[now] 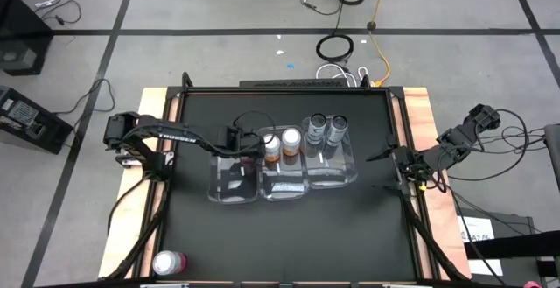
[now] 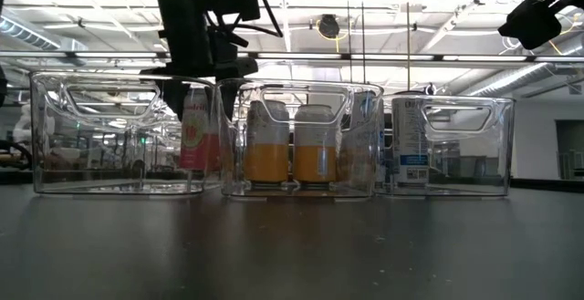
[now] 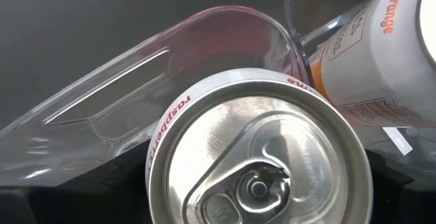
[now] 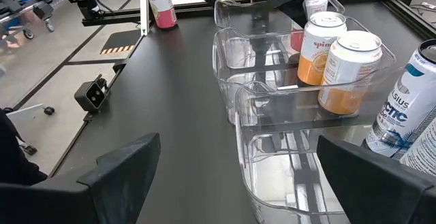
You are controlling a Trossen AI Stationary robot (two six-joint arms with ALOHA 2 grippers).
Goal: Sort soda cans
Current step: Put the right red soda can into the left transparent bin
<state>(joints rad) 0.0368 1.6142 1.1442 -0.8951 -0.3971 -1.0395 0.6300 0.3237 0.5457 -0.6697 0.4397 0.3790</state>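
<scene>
— Gripping anything, that left gripper [image 1: 248, 151]?

— Yes, its fingers are clamped on a pink-bodied metal soda can with a silver top [image 2: 194, 132]. It holds the can upright inside the clear plastic rectangular bin [image 1: 232, 188] just left of the middle clear plastic bin [image 1: 284, 186], at that bin's far end. The can's base looks slightly off the bin floor.

— What sits in the middle bin itself?

— Two orange-bodied cans [image 1: 272, 145] [image 1: 290, 139], upright and side by side at its far end.

— And on its other side?

— A third clear bin [image 1: 333, 175], just right of the middle one, with two grey cans [image 1: 317, 127] [image 1: 337, 126] upright.

— The second pink can [image 1: 169, 263]?

— Well apart from the middle bin, by the table's near left corner.

— The right gripper [image 1: 388, 171]?

— Waiting right of the bins at the table's edge, fingers spread wide, holding nothing.
</scene>
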